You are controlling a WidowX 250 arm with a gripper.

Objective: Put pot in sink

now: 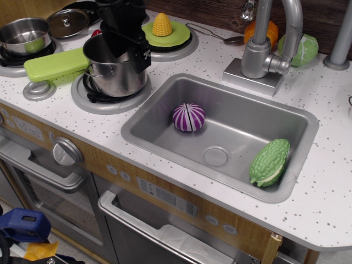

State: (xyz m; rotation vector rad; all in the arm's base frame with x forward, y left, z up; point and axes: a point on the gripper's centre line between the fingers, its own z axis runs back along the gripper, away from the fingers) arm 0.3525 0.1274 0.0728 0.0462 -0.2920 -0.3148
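Note:
The tall shiny steel pot stands upright on the front right burner, left of the sink. My black gripper hangs right over the pot's top and hides most of its opening. One finger sits over the inside of the pot and the other finger is at the right rim, with a gap between them. The gripper looks open around the right side of the rim. The sink is a large grey basin with a round drain.
In the sink lie a purple ball-shaped vegetable and a green bitter gourd. The faucet stands behind the sink. A green tray, a shallower pot, a lid and corn surround the burner.

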